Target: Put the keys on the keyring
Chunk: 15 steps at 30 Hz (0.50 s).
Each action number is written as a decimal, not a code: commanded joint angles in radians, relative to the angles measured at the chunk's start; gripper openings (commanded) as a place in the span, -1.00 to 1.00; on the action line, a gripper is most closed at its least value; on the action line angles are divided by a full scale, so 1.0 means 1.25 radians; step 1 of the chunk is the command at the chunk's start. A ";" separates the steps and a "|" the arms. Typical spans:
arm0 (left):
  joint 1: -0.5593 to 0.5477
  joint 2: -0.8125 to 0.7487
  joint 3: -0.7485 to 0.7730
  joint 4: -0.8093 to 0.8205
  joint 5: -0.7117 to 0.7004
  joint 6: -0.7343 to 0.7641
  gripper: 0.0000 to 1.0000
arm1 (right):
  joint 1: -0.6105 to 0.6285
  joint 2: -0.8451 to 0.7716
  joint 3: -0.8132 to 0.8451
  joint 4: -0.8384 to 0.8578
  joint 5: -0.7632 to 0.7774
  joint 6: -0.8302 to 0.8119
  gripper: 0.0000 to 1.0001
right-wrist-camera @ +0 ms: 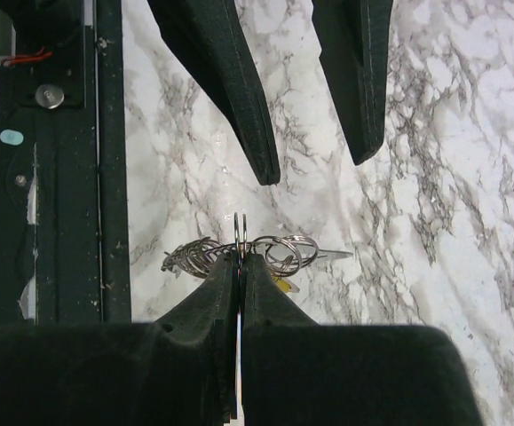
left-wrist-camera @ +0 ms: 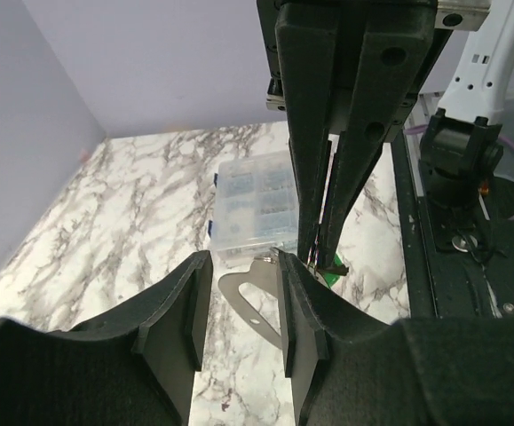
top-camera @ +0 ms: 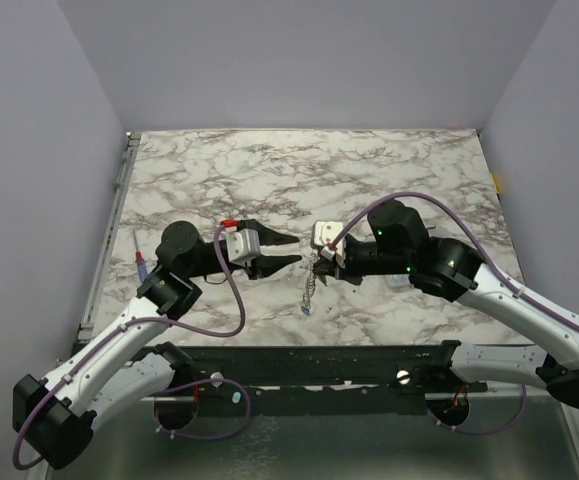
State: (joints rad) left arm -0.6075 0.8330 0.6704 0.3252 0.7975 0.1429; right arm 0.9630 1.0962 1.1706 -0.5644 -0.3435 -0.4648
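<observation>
My right gripper point(right-wrist-camera: 241, 259) is shut on a thin steel ring of the keyring point(right-wrist-camera: 241, 232), held well above the table. Small linked rings point(right-wrist-camera: 190, 257) trail to one side of it. On the other side are more rings and a yellow key head point(right-wrist-camera: 281, 284). In the top view the fine chain point(top-camera: 311, 288) hangs down from the right gripper point(top-camera: 321, 262). My left gripper point(top-camera: 296, 251) faces it, open. In the left wrist view a flat grey metal loop point(left-wrist-camera: 255, 302) shows between its spread fingers, close to the right-hand one. A green key head point(left-wrist-camera: 333, 278) shows beside the right gripper's fingertips point(left-wrist-camera: 317, 253).
A small clear plastic box point(left-wrist-camera: 257, 204) stands on the marble table to the right of the two grippers. A thin red-and-blue screwdriver point(top-camera: 141, 262) lies near the table's left edge. The black mounting rail point(top-camera: 319, 360) runs along the near edge.
</observation>
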 commanded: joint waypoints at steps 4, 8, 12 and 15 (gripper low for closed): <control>-0.045 0.033 0.044 -0.137 0.016 0.061 -0.14 | 0.006 0.000 0.005 -0.031 0.017 -0.008 -0.99; -0.068 0.043 0.057 -0.168 0.014 0.073 -0.14 | 0.006 0.001 0.001 -0.028 0.016 -0.010 -0.99; -0.080 0.061 0.072 -0.191 0.016 0.080 -0.14 | 0.006 0.002 -0.003 -0.027 0.012 -0.010 -0.99; -0.090 0.078 0.083 -0.208 0.024 0.087 -0.19 | 0.006 0.003 -0.001 -0.027 0.008 -0.010 -0.99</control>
State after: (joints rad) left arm -0.7006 0.9047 0.7368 0.1219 0.7979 0.2245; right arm 0.9634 1.0988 1.1694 -0.6132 -0.3378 -0.4656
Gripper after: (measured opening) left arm 0.418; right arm 0.043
